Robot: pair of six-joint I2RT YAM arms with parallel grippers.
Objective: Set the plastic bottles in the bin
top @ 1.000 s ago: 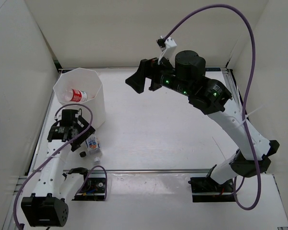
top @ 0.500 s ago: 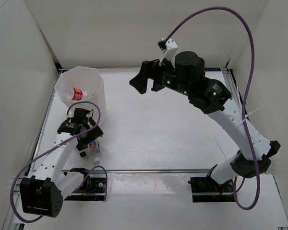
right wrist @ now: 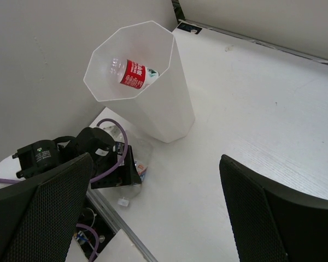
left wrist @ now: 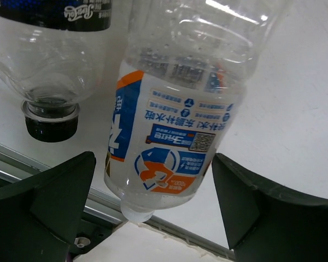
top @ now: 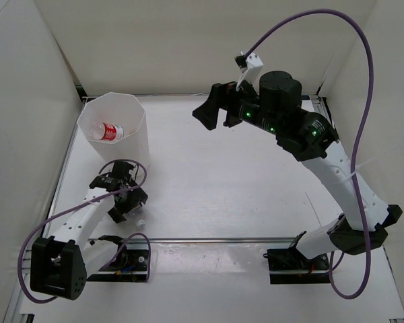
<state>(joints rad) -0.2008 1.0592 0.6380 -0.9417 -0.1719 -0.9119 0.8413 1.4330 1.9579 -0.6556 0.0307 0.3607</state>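
Progress: one red-labelled plastic bottle [top: 109,132] lies in the white faceted bin [top: 136,153]; the left tool [top: 124,200], spread open, straddles a blue-white-labelled bottle [left wrist: 172,136] on the desk [top: 222,188]

Bin [top: 138,148]: you're looking at translucent white.
Bottle in bin [right wrist: 134,73]: clear, with a red label.
Nearest bottle [left wrist: 175,136]: clear; your left wrist view shows a white label printed blue and orange.
Neighbouring bottle [left wrist: 44,65]: clear, black cap, dark label with blue.
Tabletop [top: 222,182]: white.
Cable [top: 370,67]: purple.
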